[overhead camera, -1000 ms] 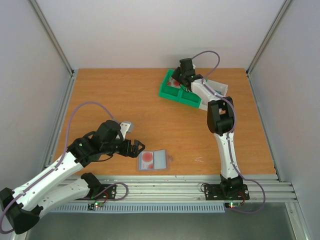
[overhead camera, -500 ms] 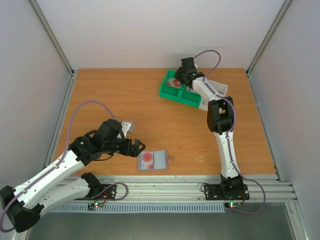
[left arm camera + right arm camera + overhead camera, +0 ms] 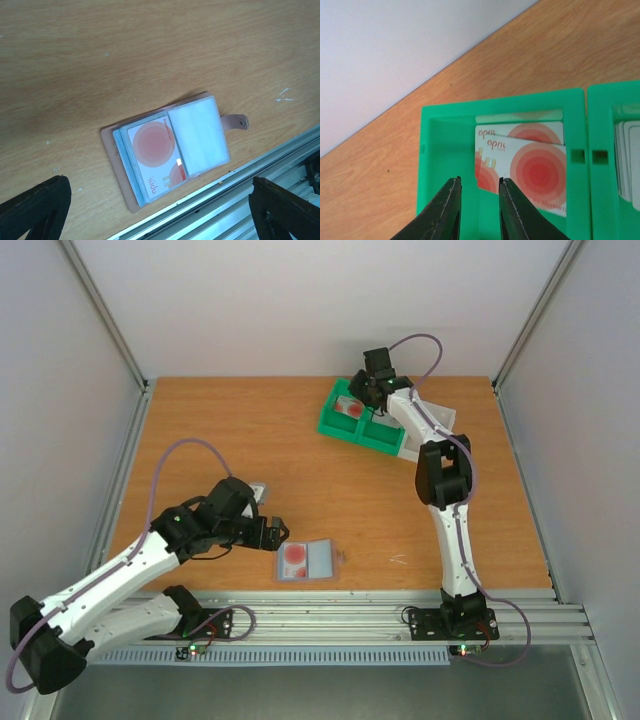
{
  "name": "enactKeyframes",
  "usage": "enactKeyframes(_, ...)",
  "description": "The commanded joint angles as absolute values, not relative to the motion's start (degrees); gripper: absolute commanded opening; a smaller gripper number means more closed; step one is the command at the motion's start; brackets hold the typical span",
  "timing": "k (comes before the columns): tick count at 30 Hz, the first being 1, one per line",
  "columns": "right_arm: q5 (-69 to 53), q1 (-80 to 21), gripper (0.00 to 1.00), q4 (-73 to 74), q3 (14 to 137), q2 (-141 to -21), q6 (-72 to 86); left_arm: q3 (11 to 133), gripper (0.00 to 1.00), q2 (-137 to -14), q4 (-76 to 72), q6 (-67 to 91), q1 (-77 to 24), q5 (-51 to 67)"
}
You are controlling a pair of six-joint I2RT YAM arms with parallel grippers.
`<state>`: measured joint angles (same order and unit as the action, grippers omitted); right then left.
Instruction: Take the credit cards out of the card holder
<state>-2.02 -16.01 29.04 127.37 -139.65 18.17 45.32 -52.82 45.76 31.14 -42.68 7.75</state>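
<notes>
1. Bench (image 3: 230, 430): one wooden surface carrying one card holder (image 3: 306, 560) and one green tray (image 3: 500, 98).
2. Card holder: lies open and flat near the front edge of the bench, just beside the metal rail, closer to the left arm's (image 3: 130, 570) base than to the right's. Two panels are visible, and one snap tab (image 3: 235, 121) sticks out from the right panel.
3. Cards in the holder: one credit card (image 3: 155, 159), whitish with a red round mark, sits in the left panel on top of layered sleeves. The right panel shows one pale sleeve (image 3: 199, 134); whether it holds a card cannot be told.
4. Tray: stands at the far side of the bench, well apart from the holder. The right wrist view shows two compartments.
5. Cards in the tray: two red-marked cards overlap in one compartment, a rear card (image 3: 520, 131) and a front card (image 3: 530, 172). The neighbouring compartment holds a stack of pale cards (image 3: 629, 160), too cropped to count.
6. Left jaws: spread wide, holding nothing, above the bench just left of the holder and not touching it.
7. Right jaws: a narrow gap with nothing between them, over the compartment with the two cards.
</notes>
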Motion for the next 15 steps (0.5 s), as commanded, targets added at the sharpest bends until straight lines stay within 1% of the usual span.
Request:
enactKeyframes(1,-6.7,-15.6,0.24,34.7,128.5,-133.3,18.4,44.9,0.96,-54.7,45.1,34.0,-42.6,6.9)
enactKeyframes(3,-8.7,-15.7,0.24,37.2,127.3,-131.7,18.7,44.6,0.94,-55.7,44.7,34.7,-42.5,7.8)
enactKeyframes(5,-10.5,-15.8,0.25,37.9,123.1,-128.5,18.8,44.2,0.9,-56.6,44.1,35.5,-42.3,8.4)
enactKeyframes(10,-14.9,-16.2,0.25,31.9,106.7,-117.8,17.5,42.8,0.85,-56.0,41.0,37.7,-41.9,11.6)
enactKeyframes(13,-17.1,-16.3,0.26,31.1,99.1,-111.7,16.6,41.9,0.84,-55.9,40.1,38.8,-41.0,12.7)
enactKeyframes(15,-18.4,-16.6,0.26,31.2,94.4,-107.4,16.1,40.9,0.83,-56.0,38.6,39.4,-40.2,15.7)
